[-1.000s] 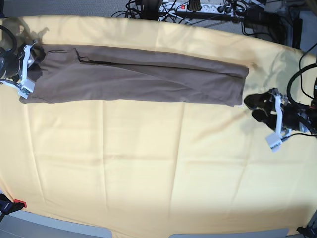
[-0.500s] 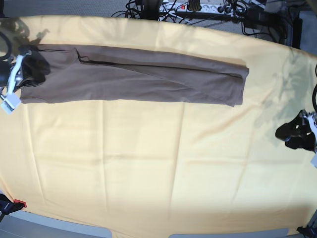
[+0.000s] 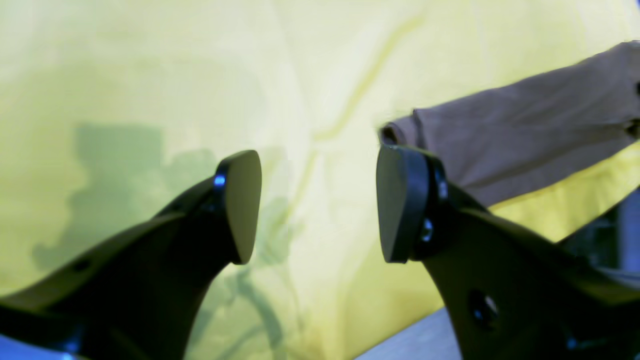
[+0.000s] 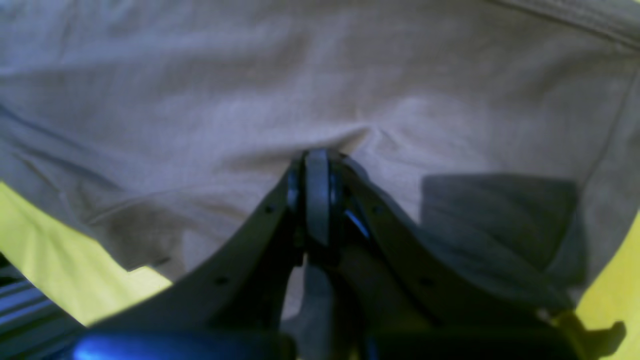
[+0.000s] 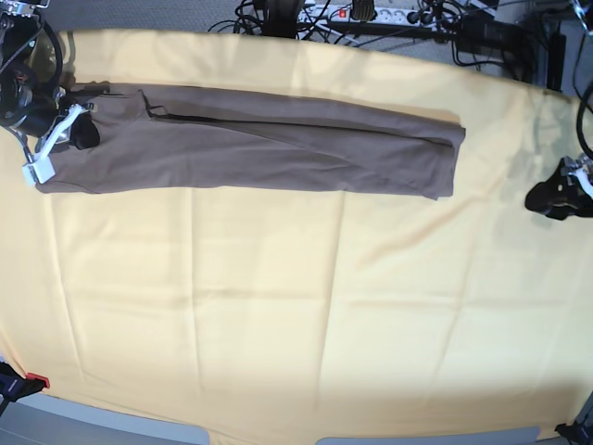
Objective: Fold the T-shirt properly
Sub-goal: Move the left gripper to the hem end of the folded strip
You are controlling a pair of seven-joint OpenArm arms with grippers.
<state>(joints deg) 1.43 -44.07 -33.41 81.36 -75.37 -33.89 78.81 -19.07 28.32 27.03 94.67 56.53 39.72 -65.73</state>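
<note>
— Fingers [image 4: 317, 195] of the right gripper [image 5: 79, 130] are pressed together on nothing, above the T-shirt [image 5: 269, 139], at the upper left of the base view.

— And the left gripper [image 3: 318, 205]?

— Its jaws are spread wide, nothing held, at the right edge. The T-shirt is laid as a long folded band across the top of the yellow cloth [image 5: 296, 306].

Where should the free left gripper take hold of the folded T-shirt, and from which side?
The left gripper is open, off the T-shirt. Probably best: the short end nearest it, approached from that side, fingers pinching all stacked layers. The right gripper is shut at the far end.
</note>
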